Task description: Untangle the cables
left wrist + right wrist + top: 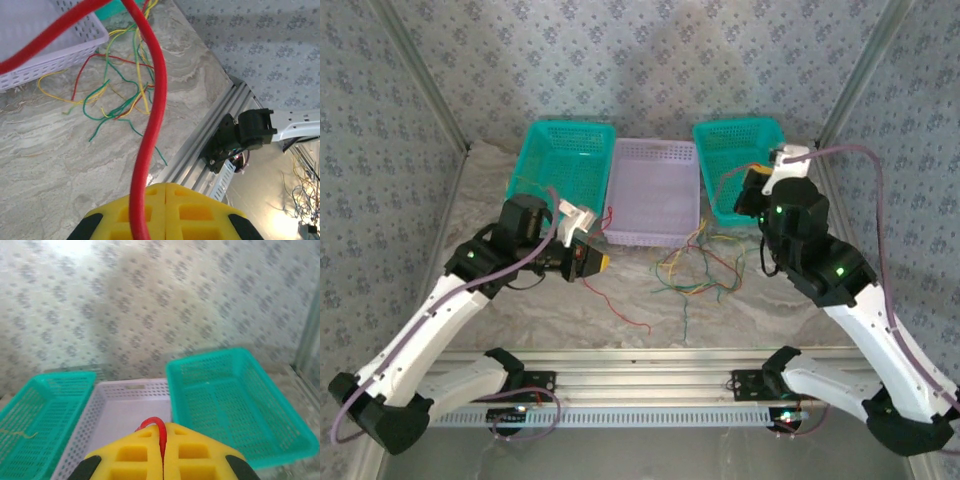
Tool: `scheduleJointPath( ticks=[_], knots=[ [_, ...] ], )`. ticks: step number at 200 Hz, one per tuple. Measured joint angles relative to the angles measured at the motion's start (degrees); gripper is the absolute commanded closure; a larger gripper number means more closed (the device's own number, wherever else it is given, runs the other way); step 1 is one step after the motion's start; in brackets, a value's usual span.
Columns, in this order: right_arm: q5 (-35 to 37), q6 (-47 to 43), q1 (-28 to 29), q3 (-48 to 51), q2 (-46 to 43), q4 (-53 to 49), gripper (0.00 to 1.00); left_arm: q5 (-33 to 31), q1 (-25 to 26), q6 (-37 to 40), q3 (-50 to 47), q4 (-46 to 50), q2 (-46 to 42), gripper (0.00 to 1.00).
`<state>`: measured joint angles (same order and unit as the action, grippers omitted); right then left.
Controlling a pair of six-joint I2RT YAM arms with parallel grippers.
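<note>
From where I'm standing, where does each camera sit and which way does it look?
Top external: above and behind the arms, looking down on the table, tangled cables and lilac basket; the left arm and right arm show.
Left wrist: on the left arm, looking right across the tangled cables; left gripper shut on a red cable, right arm's base beyond.
Right wrist: faces the back wall over the lilac basket; right gripper shut on a red loop.
Shared: top and left wrist both see the tangled cables.

Left basket (pixel 542 150), middle basket (pixel 655 195) and right basket (pixel 725 150) line the far side of the desk (pixel 550 310); the cables (pixel 698 262) lie just near of the middle one.
</note>
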<state>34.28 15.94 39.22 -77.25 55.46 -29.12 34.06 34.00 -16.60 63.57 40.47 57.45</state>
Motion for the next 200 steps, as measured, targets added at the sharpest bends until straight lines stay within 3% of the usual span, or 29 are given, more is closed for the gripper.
scheduleJointPath(
  ticks=[24,96,158,200],
  knots=[
    [2.84,-4.2,5.05,-0.28,0.96,0.72,1.0,-2.69,0.0,-0.66,-0.09,-1.4,0.55,1.0],
    [5.62,-6.6,6.86,1.05,-3.02,1.95,1.0,-11.3,0.0,-1.03,12.57,-6.34,9.7,1.0],
    [3.39,-5.86,7.58,4.66,-8.96,2.03,1.0,-19.43,-0.2,2.78,38.47,-6.58,36.33,1.0],
    [0.39,-4.61,8.11,6.43,-13.46,1.46,1.0,-28.65,-0.42,6.23,52.57,-2.84,53.64,1.0]
  ],
)
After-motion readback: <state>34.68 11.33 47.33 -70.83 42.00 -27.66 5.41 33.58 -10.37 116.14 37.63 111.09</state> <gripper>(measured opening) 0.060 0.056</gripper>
